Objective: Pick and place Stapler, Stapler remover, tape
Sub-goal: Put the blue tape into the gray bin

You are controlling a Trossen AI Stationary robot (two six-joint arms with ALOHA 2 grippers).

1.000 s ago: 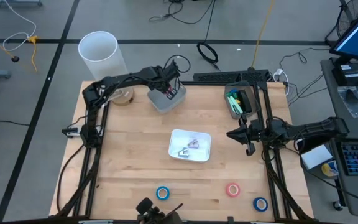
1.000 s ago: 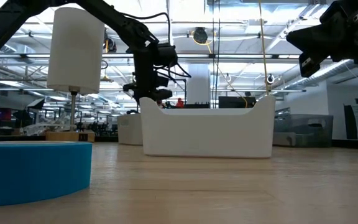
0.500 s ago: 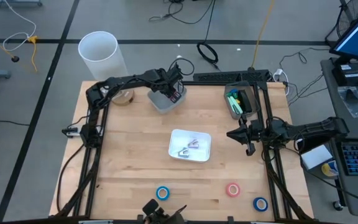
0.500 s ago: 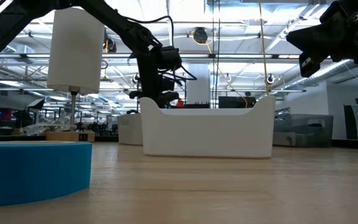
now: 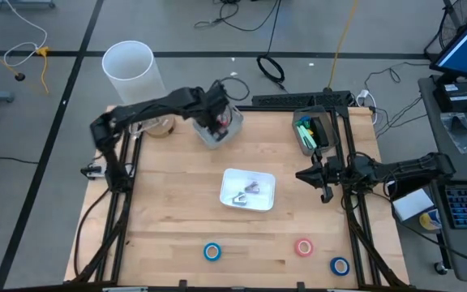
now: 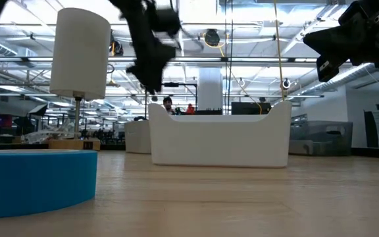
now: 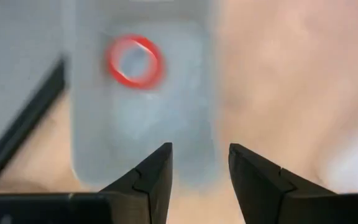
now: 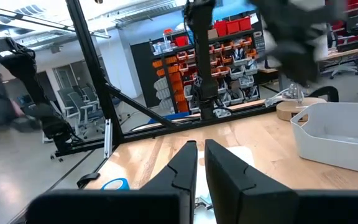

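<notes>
My left gripper (image 5: 216, 118) hovers open above the grey bin (image 5: 227, 134) at the table's far side, with its fingers (image 7: 156, 176) apart and holding nothing. One red tape roll (image 7: 134, 60) lies flat on the bin's floor. Two blue tape rolls (image 5: 212, 251) (image 5: 340, 265) and a red one (image 5: 303, 247) lie flat near the table's near edge. The white tray (image 5: 232, 177) at the middle holds small metal pieces (image 5: 246, 192). My right gripper (image 5: 314, 175) waits shut at the right side, above the table. I cannot make out a stapler.
A tall white cylinder (image 5: 128, 66) on a round wooden base stands at the far left corner. A bin with green items (image 5: 309, 135) sits at the far right. In the low view the blue tape (image 6: 35, 181) fills the near left, the tray (image 6: 219, 139) the middle.
My left gripper has risen from the grey bin, quickly in the last half second, and it has moved a little toward the table's near side. The red tape roll now lies in the bin. The right arm has kept still.
</notes>
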